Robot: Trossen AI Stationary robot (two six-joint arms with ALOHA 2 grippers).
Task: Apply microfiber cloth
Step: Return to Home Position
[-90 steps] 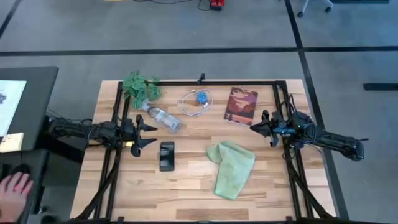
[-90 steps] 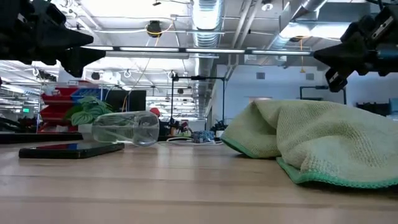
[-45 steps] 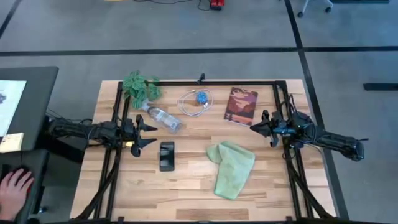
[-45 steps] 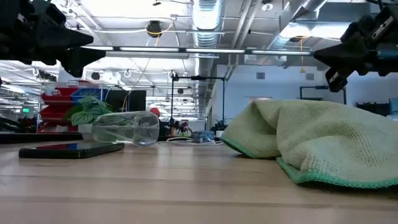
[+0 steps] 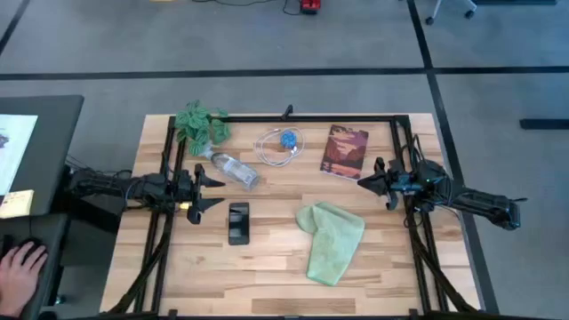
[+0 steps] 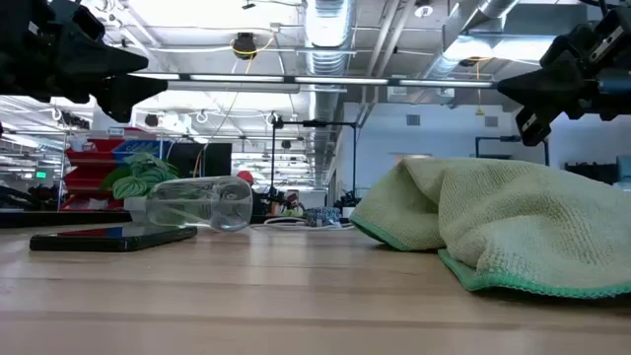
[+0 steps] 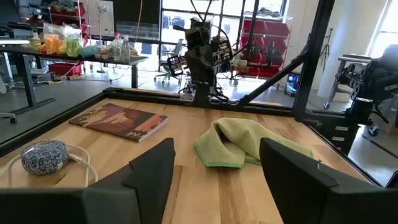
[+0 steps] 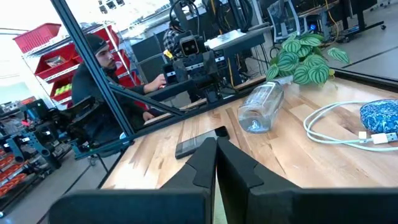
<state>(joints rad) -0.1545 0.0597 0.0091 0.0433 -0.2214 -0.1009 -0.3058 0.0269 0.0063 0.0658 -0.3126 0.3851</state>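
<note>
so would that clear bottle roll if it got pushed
Probably: the clear bottle lies on its side on the flat table, and its body looks round. No liquid shows through it, so it is likely light and easy to shove. Pushed along its length, it would more likely slide.

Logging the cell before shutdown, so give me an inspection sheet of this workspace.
Surface: wooden table, black rails along its edges.
Job's things: microfiber cloth crumpled on the table, apart from the flat black phone.
Clutter: clear bottle on its side, artificial plant, book.
Grippers: left pincer open, empty; right pincer shut, empty; both above the table's sides.
Cables: white cable looped by a blue object.
Surroundings: a person's hand left of the table.
</note>
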